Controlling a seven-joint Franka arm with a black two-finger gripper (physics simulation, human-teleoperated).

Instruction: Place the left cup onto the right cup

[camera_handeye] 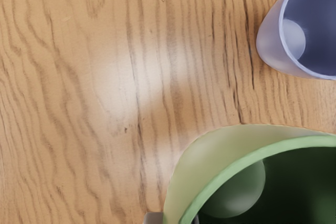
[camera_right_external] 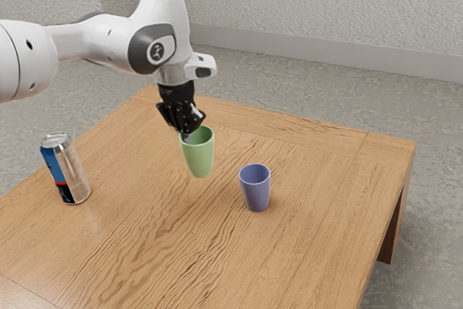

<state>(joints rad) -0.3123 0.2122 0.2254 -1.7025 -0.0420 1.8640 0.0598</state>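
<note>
Gripper (camera_right_external: pixel 189 129) and green cup (camera_right_external: pixel 197 151) hang together over the wooden table (camera_right_external: pixel 217 251). The black fingers are clamped on the cup's rim, on the side nearest the arm. The cup dangles just under the hand with its mouth up. It leans a little, its base swung toward the exterior view's right, and its bottom looks clear of the wood.

The 2nd cup, a purple one (camera_right_external: pixel 255 186), stands upright on the table. It sits lower than the gripper and off toward the exterior view's right, near the green cup but apart from it, with bare wood between the 2.

A blue and red drink can (camera_right_external: pixel 65 168) stands upright on the tabletop, well away from the gripper toward the exterior view's left.

From the hand's own camera, the green cup (camera_handeye: pixel 220 161) looms directly beneath. Its rim is thick and its inside dark. The purple cup (camera_handeye: pixel 278 40) shows beyond it with its open mouth and pale round floor visible. Wood grain of the table (camera_handeye: pixel 105 77) lies between them.
</note>
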